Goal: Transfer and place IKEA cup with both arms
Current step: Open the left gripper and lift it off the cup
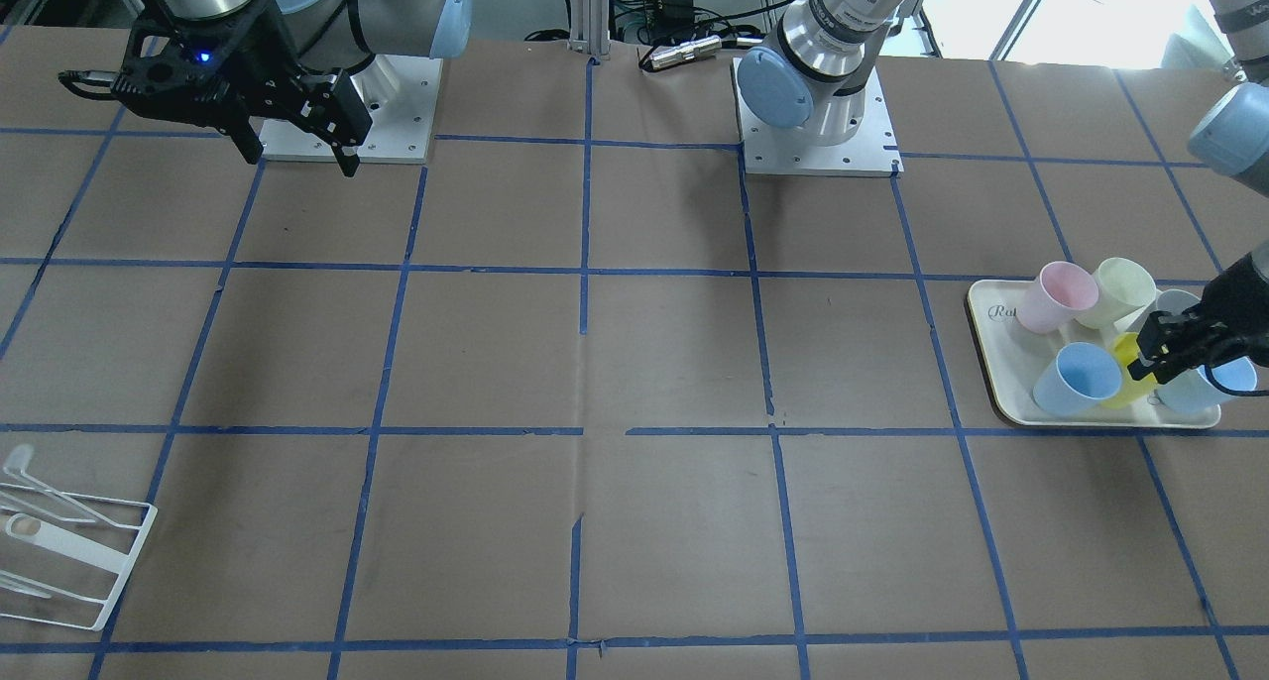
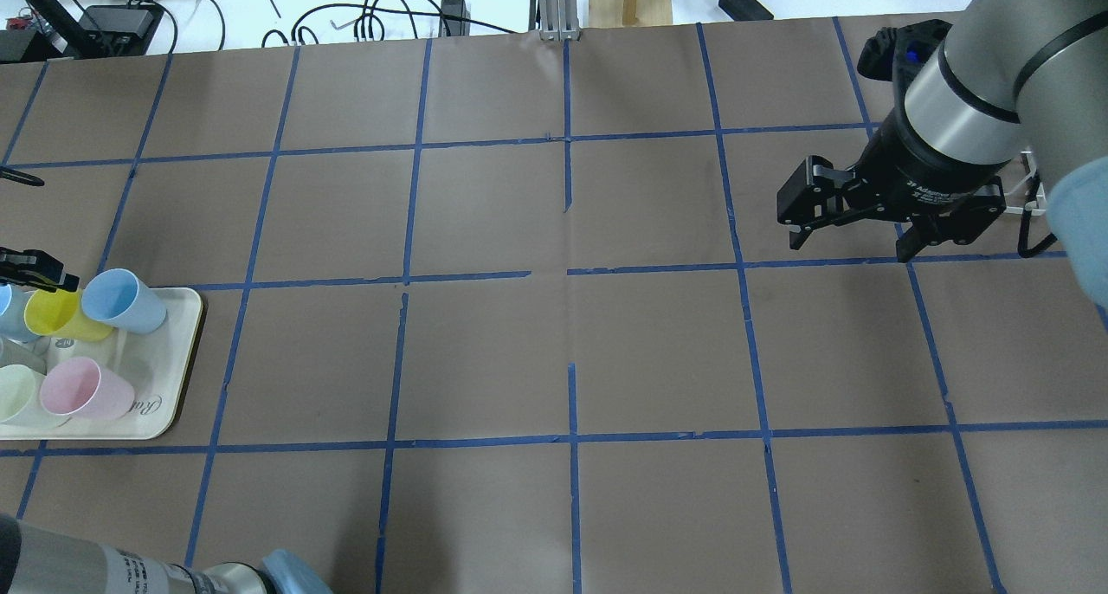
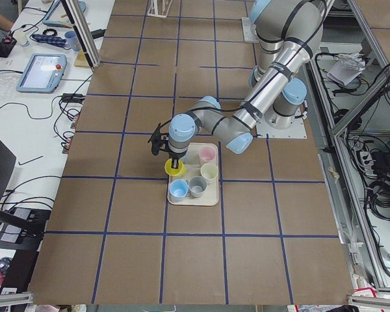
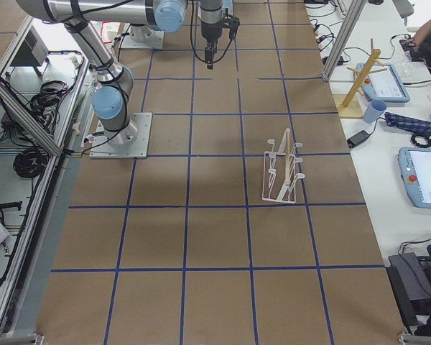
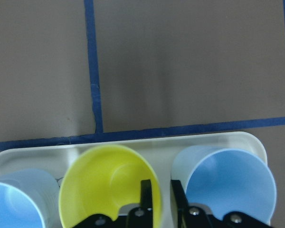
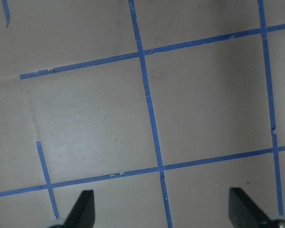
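Note:
The bright yellow IKEA cup [image 5: 104, 190] stands on a cream tray [image 5: 133, 145] between two light-blue cups. My left gripper [image 5: 161, 187] is opening around its rim wall, one finger inside the cup and one outside. It also shows in the front view [image 1: 1155, 358] with the yellow cup [image 1: 1128, 375], and in the overhead view [image 2: 35, 272] over the cup [image 2: 54, 314]. The cup is still on the tray. My right gripper [image 2: 848, 246] is open and empty, hovering over bare table far from the tray [image 2: 164, 403].
The tray [image 1: 1001, 363] also holds a pink cup [image 1: 1057, 296], a pale cream cup [image 1: 1118, 290], light-blue cups [image 1: 1076, 378] and a grey one. A white wire rack [image 1: 69, 551] stands on the right arm's side near the operators' edge.

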`<action>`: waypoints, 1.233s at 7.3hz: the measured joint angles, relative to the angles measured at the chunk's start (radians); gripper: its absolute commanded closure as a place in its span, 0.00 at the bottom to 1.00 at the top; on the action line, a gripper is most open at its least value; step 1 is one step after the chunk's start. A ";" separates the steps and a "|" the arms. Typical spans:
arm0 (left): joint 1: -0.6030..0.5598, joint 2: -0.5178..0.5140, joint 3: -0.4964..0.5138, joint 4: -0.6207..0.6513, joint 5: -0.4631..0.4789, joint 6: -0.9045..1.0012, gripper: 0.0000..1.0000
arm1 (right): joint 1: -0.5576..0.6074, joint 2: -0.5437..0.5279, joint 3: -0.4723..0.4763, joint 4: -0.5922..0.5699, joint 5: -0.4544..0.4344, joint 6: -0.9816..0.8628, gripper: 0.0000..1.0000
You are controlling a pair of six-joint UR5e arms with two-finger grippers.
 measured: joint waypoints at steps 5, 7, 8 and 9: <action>-0.076 0.071 0.154 -0.167 0.005 -0.095 0.15 | 0.000 0.000 0.000 0.000 0.001 0.007 0.00; -0.306 0.107 0.219 -0.198 0.054 -0.365 0.00 | 0.000 -0.001 0.000 0.002 -0.004 0.008 0.00; -0.444 0.128 0.239 -0.204 0.099 -0.538 0.00 | 0.000 -0.002 0.000 0.004 -0.007 0.006 0.00; -0.571 0.146 0.267 -0.231 0.155 -0.663 0.00 | 0.000 -0.004 0.000 0.008 -0.008 0.000 0.00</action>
